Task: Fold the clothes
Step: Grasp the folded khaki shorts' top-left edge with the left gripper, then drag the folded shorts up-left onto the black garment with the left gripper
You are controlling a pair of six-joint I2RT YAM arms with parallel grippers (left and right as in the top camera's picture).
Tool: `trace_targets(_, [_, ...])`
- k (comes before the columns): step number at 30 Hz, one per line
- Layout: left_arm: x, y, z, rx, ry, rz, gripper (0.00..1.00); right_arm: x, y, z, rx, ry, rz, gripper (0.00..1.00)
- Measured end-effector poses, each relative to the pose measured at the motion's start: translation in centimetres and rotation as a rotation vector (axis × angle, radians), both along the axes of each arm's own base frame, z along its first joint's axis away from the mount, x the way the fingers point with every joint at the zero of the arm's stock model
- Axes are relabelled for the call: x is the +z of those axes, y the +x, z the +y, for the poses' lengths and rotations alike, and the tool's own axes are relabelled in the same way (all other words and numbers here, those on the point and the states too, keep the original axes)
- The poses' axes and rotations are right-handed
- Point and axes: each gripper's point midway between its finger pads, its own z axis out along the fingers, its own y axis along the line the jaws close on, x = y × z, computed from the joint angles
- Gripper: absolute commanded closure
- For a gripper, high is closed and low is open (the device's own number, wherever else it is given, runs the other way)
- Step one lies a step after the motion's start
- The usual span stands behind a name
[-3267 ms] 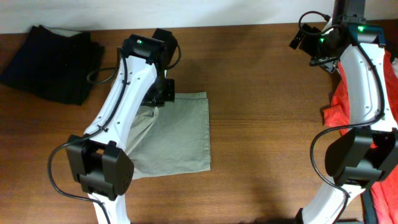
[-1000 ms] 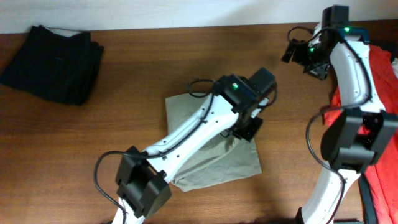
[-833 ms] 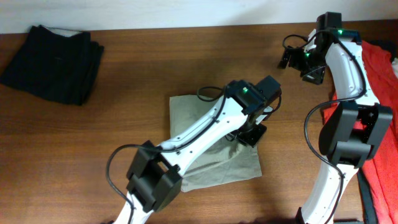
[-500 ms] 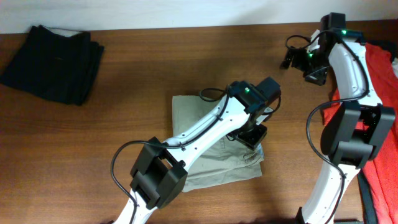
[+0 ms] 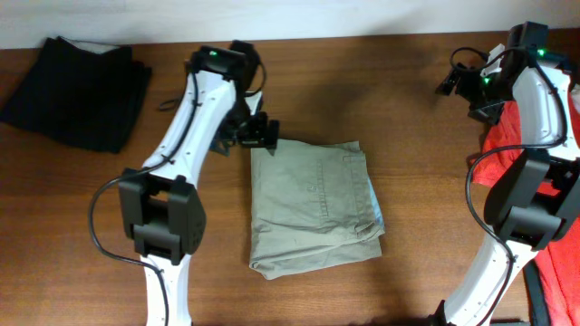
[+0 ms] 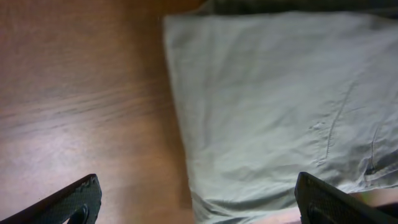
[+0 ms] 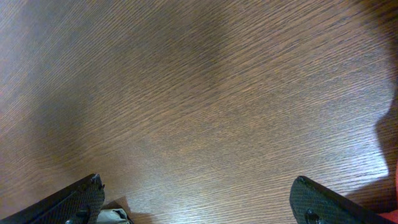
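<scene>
The khaki shorts [image 5: 313, 208] lie folded in a rough rectangle at the middle of the table, pocket side up. My left gripper [image 5: 264, 132] hovers at their far left corner, open and holding nothing. In the left wrist view the shorts [image 6: 280, 106] fill the right side, and the left gripper [image 6: 199, 208] has its jaws spread wide over the cloth's edge and bare wood. My right gripper [image 5: 462, 95] hangs open at the far right above bare table; the right wrist view has the right gripper [image 7: 199, 208] over wood grain only.
A folded black garment [image 5: 77, 91] sits at the far left corner. A red T-shirt [image 5: 504, 145] lies bunched along the right edge beneath the right arm. The table [image 5: 408, 190] is brown wood.
My left gripper opened and let go of the shorts, then swung from their right side back to the far left corner. The shorts now lie folded over. My right arm drifted right.
</scene>
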Motion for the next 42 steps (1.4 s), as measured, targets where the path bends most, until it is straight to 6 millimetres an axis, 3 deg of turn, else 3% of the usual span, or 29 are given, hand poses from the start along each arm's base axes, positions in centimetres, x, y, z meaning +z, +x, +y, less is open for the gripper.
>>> trace_targets(5, [-3.8, -2.7, 0.0, 0.006, -0.011, 0.122, 0.01, 0.0, 0.0, 0.1, 0.001, 0.003, -0.001, 0.01])
trace_targets(10, [-6.3, -4.8, -0.1, 0.003, -0.010, 0.199, 0.01, 0.0, 0.0, 0.1, 0.001, 0.004, -0.002, 0.01])
trace_targets(16, [-9.2, -6.9, -2.6, -0.076, -0.012, 0.202, 0.01, 0.0, 0.0, 0.1, 0.002, 0.006, -0.002, 0.01])
trace_targets(20, [-9.4, -7.2, -4.1, -0.117, -0.022, 0.177, 0.01, 0.0, 0.0, 0.1, 0.002, 0.006, -0.002, 0.01])
trace_targets(25, [-10.1, -7.4, -3.1, -0.091, -0.027, 0.178, 0.03, 0.0, 0.0, 0.1, 0.002, 0.006, -0.002, 0.01])
trace_targets(27, [-10.6, -8.0, -2.7, -0.082, -0.021, 0.196, 0.11, 0.0, 0.0, 0.1, 0.002, 0.006, -0.002, 0.01])
trace_targets(28, [-10.5, -8.0, -2.6, -0.081, -0.023, 0.191, 0.40, 0.0, 0.0, 0.1, 0.002, 0.006, -0.002, 0.01])
trace_targets(29, [-10.6, -8.0, -2.7, -0.078, -0.026, 0.186, 0.62, 0.0, 0.0, 0.1, 0.002, 0.006, -0.002, 0.01])
trace_targets(30, [-10.6, -7.9, -2.7, -0.076, -0.031, 0.182, 0.76, 0.0, 0.0, 0.1, 0.002, 0.006, -0.002, 0.01])
trace_targets(33, [-10.9, -7.4, -3.0, -0.074, -0.041, 0.159, 0.94, 0.0, 0.0, 0.1, 0.002, 0.006, -0.002, 0.01])
trace_targets(34, [-11.0, -7.1, -3.1, -0.078, -0.046, 0.145, 0.99, 0.0, 0.0, 0.1, 0.002, 0.006, -0.002, 0.01])
trace_targets(39, [-11.0, -4.7, -3.7, -0.070, -0.089, 0.048, 1.00, 0.0, 0.0, 0.1, 0.002, 0.006, -0.002, 0.01])
trace_targets(42, [-10.9, -3.1, -1.8, -0.037, -0.069, 0.013, 1.00, 0.0, 0.0, 0.1, 0.002, 0.006, -0.003, 0.01])
